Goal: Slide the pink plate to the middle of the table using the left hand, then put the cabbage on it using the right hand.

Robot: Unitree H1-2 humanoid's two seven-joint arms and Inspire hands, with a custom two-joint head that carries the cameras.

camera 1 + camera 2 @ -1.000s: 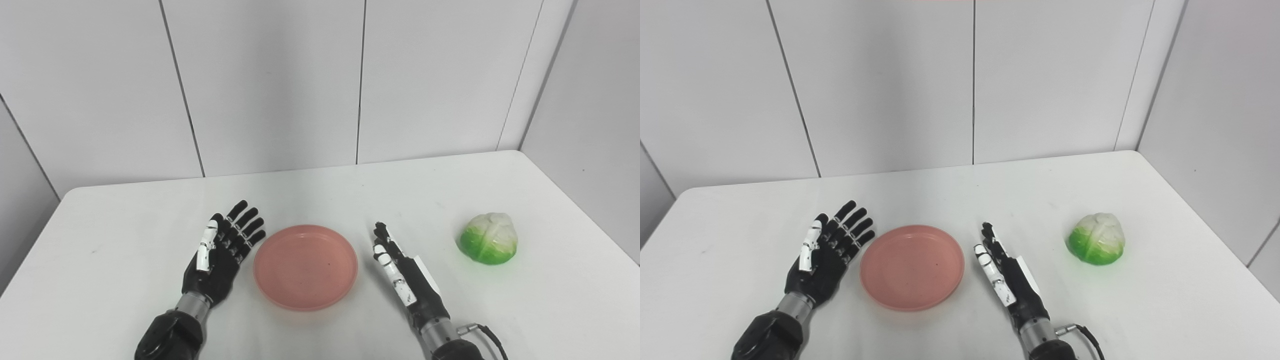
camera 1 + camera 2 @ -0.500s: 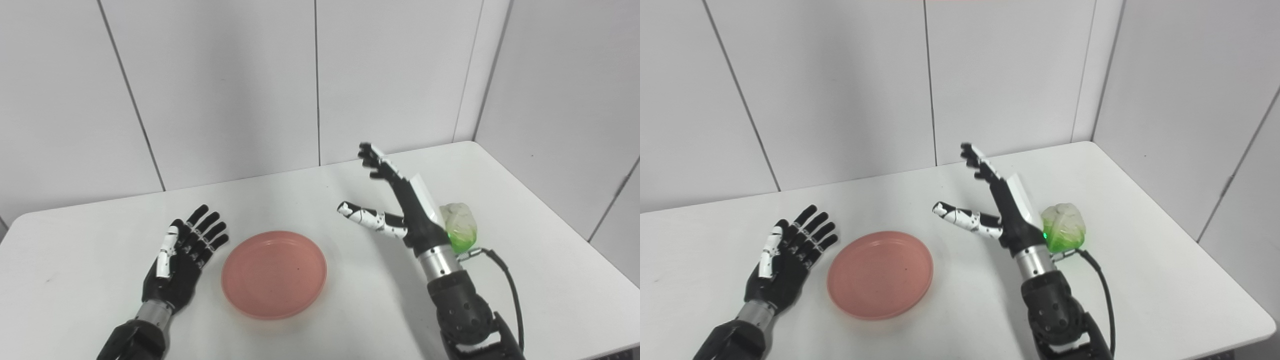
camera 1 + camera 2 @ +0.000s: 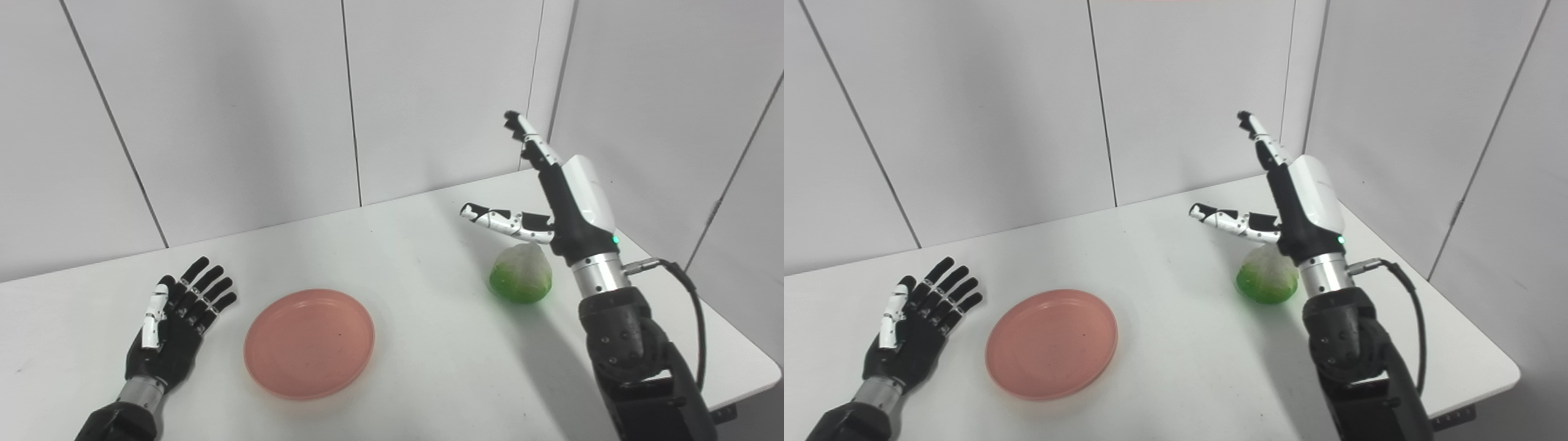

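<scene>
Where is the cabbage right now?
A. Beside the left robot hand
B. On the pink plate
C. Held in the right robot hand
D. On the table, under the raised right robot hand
D: the cabbage sits on the table, with the open right robot hand raised above it and the pink plate empty.

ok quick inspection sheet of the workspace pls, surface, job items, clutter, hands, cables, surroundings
surface: white table, a few faint marks.
job's things: pink plate flat on the table, with nothing on it; cabbage on the table to its right, apart from the plate.
clutter: nothing seen.
hands: left hand open, palm up, resting left of the plate without touching it; right hand open, raised above the cabbage, fingers spread, holding nothing.
cables: black cable loops from the right wrist down the forearm.
surroundings: white panelled walls behind and to the right.
</scene>
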